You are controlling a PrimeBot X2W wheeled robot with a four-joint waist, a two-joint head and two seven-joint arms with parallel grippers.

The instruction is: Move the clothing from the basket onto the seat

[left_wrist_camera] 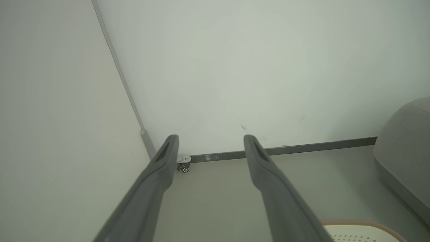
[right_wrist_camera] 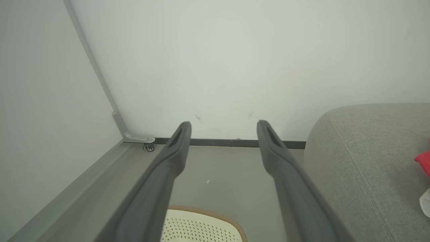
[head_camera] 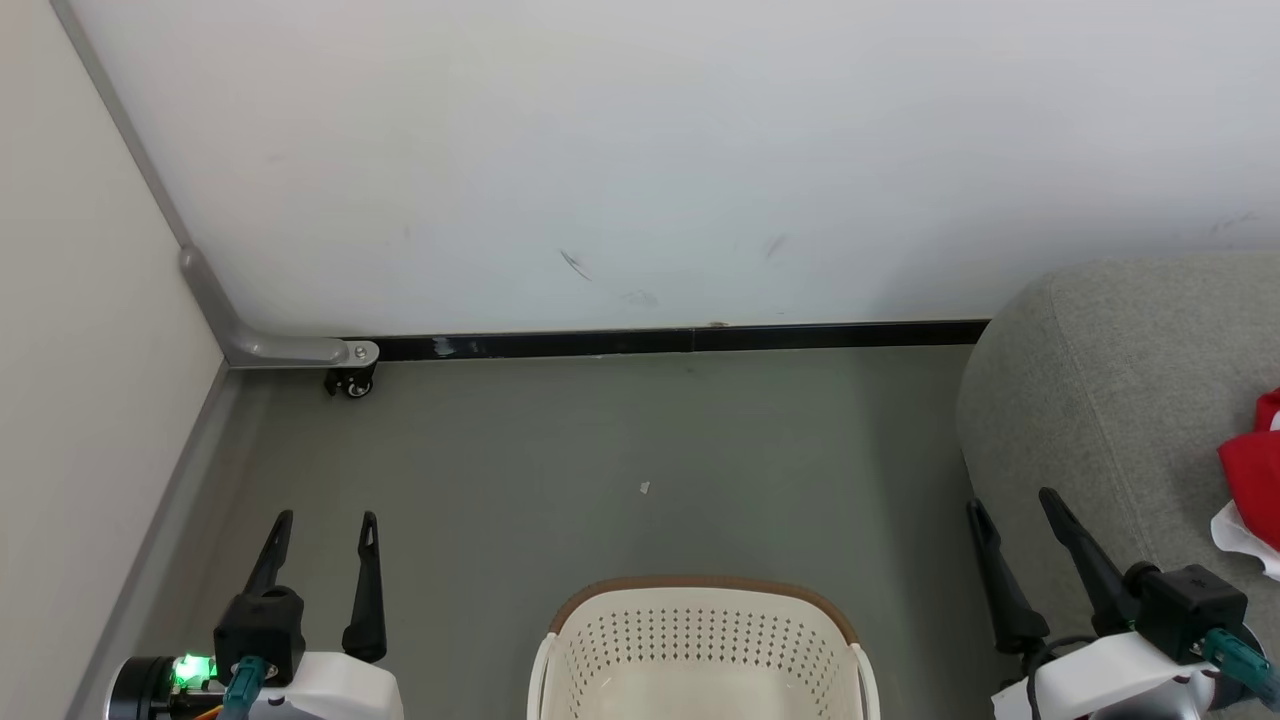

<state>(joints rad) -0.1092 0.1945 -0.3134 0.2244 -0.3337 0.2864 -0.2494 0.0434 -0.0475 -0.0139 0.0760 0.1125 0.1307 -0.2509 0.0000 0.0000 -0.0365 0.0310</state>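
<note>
While both grippers are hanging spread apart with nothing between their fingers, the clothing (head_camera: 1255, 478) is lying on the seat (head_camera: 1100, 400) at the far right edge of the head view. It is showing as bunched red fabric with a white fold under its lower side. The picture's edge is cutting it off, so how far it reaches cannot be told. The right wrist view is catching the same red corner (right_wrist_camera: 424, 162) on the grey cushion (right_wrist_camera: 369, 151), whose stitched seam is running down its rounded front.

The basket (head_camera: 700, 640) is standing on the floor (head_camera: 640, 450) at the bottom centre, left of the seat and apart from it, with its brown rim and perforated cream wall facing the camera.

The right gripper (head_camera: 1010, 502) is hovering at the lower right, its dark fingers pointing up over the seat's front edge, between basket and clothing and touching neither. The left gripper (head_camera: 327, 520) is hovering at the lower left over bare floor, well apart from the basket, with a green light (head_camera: 190, 668) glowing at its wrist.

Beyond them, a small pale scrap (head_camera: 645, 488) is lying on the floor, a black baseboard (head_camera: 700, 340) is running along the white wall (head_camera: 640, 150), and a caster wheel (head_camera: 352, 385) is sitting in the left corner.
</note>
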